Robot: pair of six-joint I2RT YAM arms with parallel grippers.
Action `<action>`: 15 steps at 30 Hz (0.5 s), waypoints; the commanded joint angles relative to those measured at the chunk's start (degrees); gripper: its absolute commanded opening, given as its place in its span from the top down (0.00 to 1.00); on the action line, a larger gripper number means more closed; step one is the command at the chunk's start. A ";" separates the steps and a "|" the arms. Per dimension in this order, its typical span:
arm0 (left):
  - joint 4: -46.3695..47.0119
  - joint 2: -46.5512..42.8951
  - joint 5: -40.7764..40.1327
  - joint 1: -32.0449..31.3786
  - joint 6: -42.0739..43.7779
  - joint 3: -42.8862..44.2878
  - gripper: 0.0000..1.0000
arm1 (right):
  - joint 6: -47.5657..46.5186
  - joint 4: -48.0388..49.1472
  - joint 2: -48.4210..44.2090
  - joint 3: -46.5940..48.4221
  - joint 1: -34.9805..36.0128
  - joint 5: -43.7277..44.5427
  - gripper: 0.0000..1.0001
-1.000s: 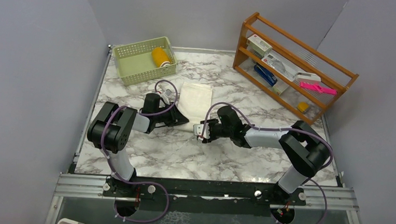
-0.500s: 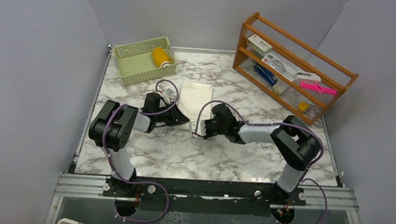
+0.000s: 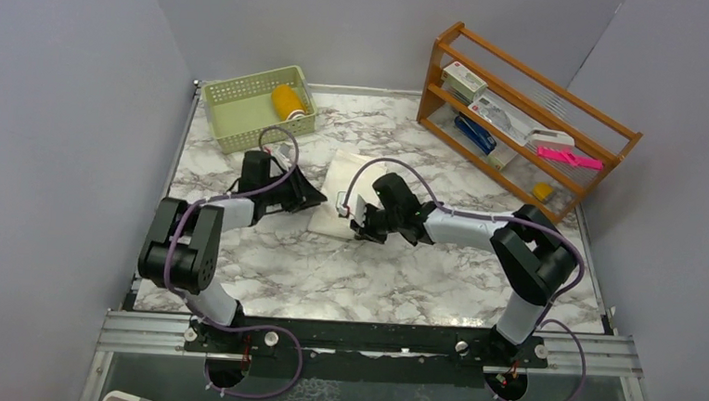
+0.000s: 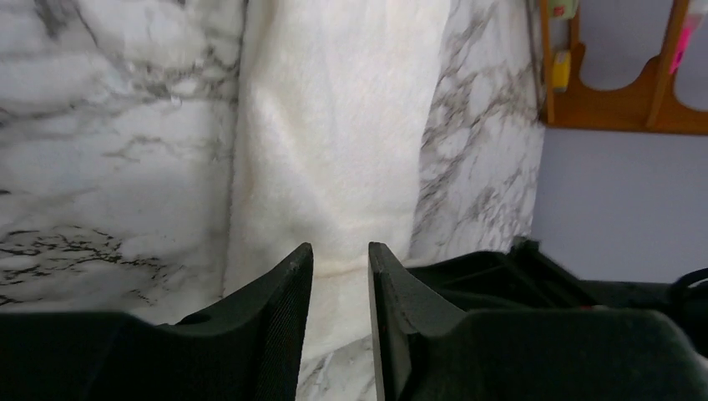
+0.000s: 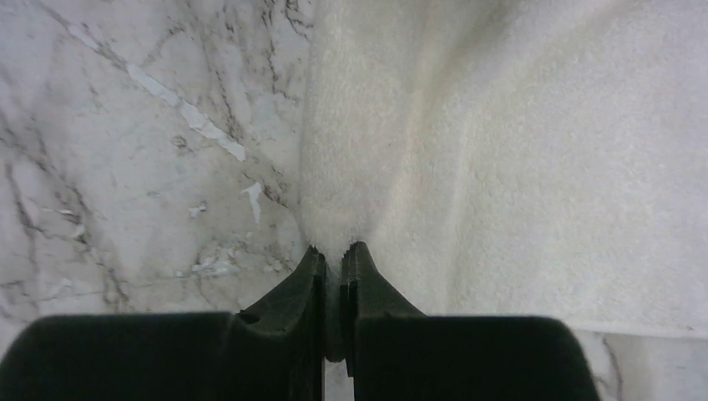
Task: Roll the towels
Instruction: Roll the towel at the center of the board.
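— Both arms have moved only a little over the marble table (image 3: 328, 273) in the last second. The left one has lifted a little, and the right one has stayed at the edge of the cloth.

— Which cloth?

— It's the cream-white towel (image 3: 353, 171), lying flat in the middle of the table just past the two wrists. Its near end is bunched up where they meet it.

— Has the right gripper (image 5: 334, 251) got hold of it?

— Yes. Its wrist camera shows the two fingers pressed almost together on a raised ridge of the towel's edge, with marble on one side and flat towel on the other.

— And the left gripper (image 4: 334, 251)?

— That one is released, I'd say. Its jaws stand a little apart over the towel's near left part, and you can see the white pile straight through the gap. Nothing looks pinched. From above it sits just beside the right gripper, and both are at the same end of the cloth.

— Where's the other towel?

— The mustard-yellow towel (image 3: 288, 101) is already a tight roll, lying in the pale green basket (image 3: 266, 136) at the far left corner, well apart from both arms.

— Anything else on the table?

— A wooden rack (image 3: 544, 82) stands along the far right side with small packets and a pink item on its shelves.
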 commanded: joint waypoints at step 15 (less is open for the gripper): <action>-23.08 -23.29 1.17 3.67 13.40 2.69 0.60 | 53.06 -2.86 14.90 11.89 -6.54 -31.69 0.99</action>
